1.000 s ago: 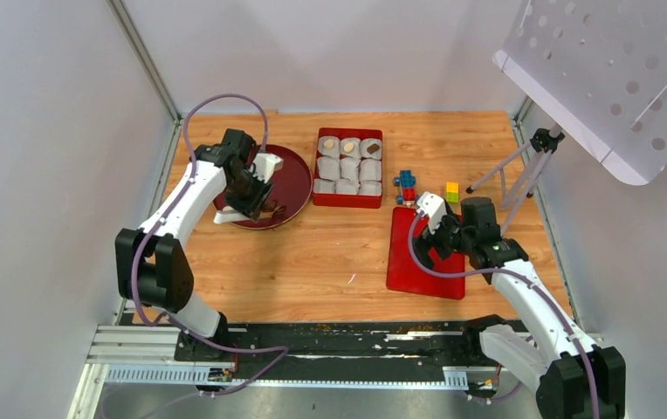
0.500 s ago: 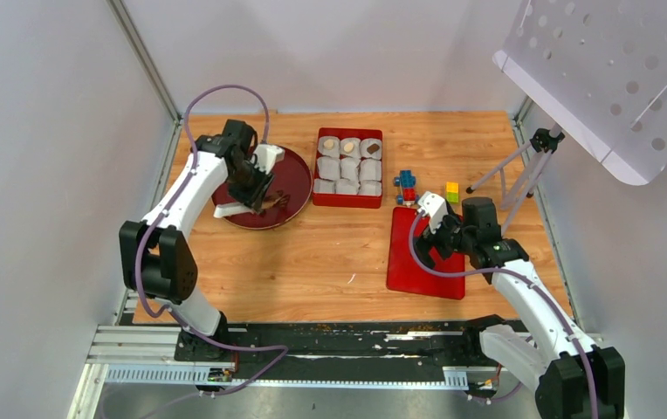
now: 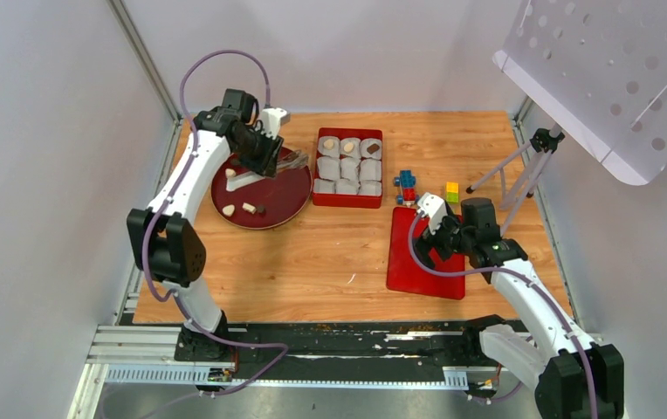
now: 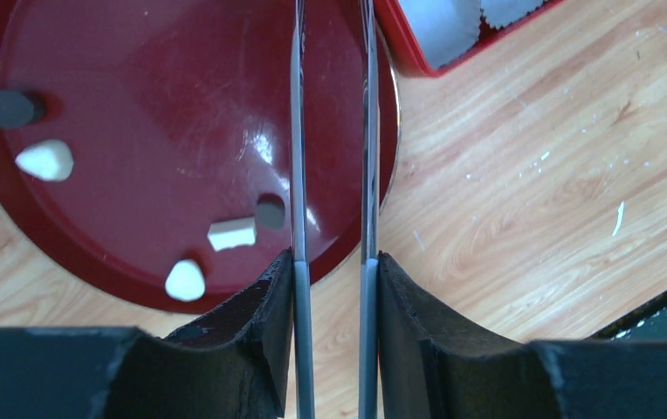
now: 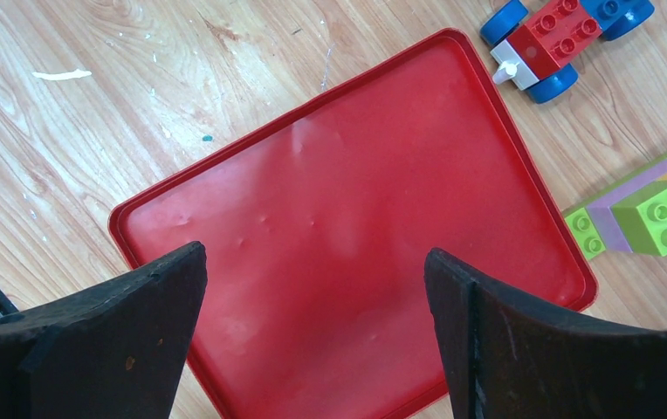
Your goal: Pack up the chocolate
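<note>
Several chocolate lumps lie on the round dark red plate (image 3: 291, 188): pale ones (image 4: 185, 280) (image 4: 231, 233) (image 4: 44, 160) and dark ones (image 4: 269, 211) (image 4: 7, 108). Three show near the plate's front in the top view (image 3: 248, 208). The red box (image 3: 347, 201) holds white paper cups; the back row carries chocolates (image 3: 329, 142) (image 3: 372, 147). My left gripper (image 3: 264, 153) (image 4: 330, 257) is shut on metal tongs (image 4: 298, 131) above the plate's right part. The tong tips are over the plate's right edge. My right gripper (image 3: 439, 237) (image 5: 312, 340) is open and empty over the red lid (image 5: 356, 201).
Coloured toy blocks (image 3: 407, 185) (image 3: 452, 191) lie between the box and the lid (image 3: 426, 271). A tripod leg (image 3: 509, 170) stands at the right. Grey walls close in the left, back and right sides.
My left arm has lifted and swung from the plate's near side toward the back right, with the tongs. Chocolates at the plate's front are uncovered. The right arm has not moved.
</note>
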Controlling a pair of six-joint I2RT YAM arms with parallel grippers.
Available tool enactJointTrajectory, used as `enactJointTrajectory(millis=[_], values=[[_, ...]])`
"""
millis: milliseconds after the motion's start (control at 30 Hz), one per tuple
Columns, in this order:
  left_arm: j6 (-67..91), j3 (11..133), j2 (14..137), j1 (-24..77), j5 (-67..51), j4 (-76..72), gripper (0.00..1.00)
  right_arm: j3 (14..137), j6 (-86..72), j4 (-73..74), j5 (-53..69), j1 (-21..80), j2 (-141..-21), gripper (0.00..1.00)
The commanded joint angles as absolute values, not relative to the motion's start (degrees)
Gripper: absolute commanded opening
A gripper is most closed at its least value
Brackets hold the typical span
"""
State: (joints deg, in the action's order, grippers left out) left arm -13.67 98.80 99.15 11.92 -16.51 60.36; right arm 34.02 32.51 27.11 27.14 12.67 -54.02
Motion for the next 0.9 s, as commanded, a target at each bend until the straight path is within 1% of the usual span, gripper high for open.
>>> enactJointTrajectory(millis=[0,200,333,667,867], values=[[-9.90,103.44,103.94,12.45,-19.99,56.56,0.16,34.19,32.77,25.87,27.77,12.29,-53.62,0.95],[-9.86,108.74,109.96,13.61,-20.58,57.26,0.16,33.95,33.16,26.19,27.69,11.21,-53.18,0.95],[-9.34,110.39,111.83,14.12,-21.26,56.87,0.16,34.04,33.21,26.35,27.69,10.65,-53.11,0.95],[-9.79,112.64,111.18,18.19,-16.55,56.64,0.16,33.25,33.17,26.07,27.90,10.11,-52.78,0.95],[-10.58,112.82,113.55,19.96,-15.22,56.95,0.16,32.84,32.99,25.69,28.04,10.11,-52.47,0.95]])
